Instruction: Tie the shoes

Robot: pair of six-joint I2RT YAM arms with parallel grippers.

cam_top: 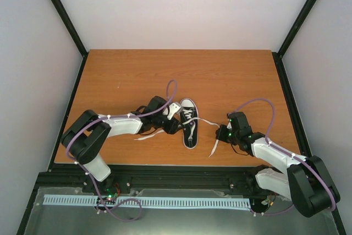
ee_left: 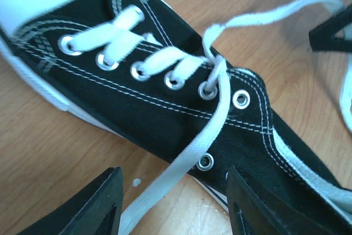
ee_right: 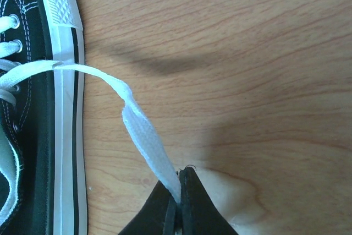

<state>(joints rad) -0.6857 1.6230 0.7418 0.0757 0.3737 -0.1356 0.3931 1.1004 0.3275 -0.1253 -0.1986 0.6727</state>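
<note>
Sneaker (cam_top: 188,124), one only, lies on the table (cam_top: 137,75) just ahead of the two fingers of the left gripper (ee_left: 173,188), which stand apart, released; one white lace (ee_left: 184,163) runs loose through the gap between them (whether it brushes either, I cannot tell); the right gripper (ee_right: 179,193) is clenched on another part of that lace (ee_right: 140,130), stretched from the shoe's side to its two fingertips.

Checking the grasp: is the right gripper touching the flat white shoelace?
Touching. The right wrist view shows the right gripper pinched shut on the flat white shoelace.
</note>
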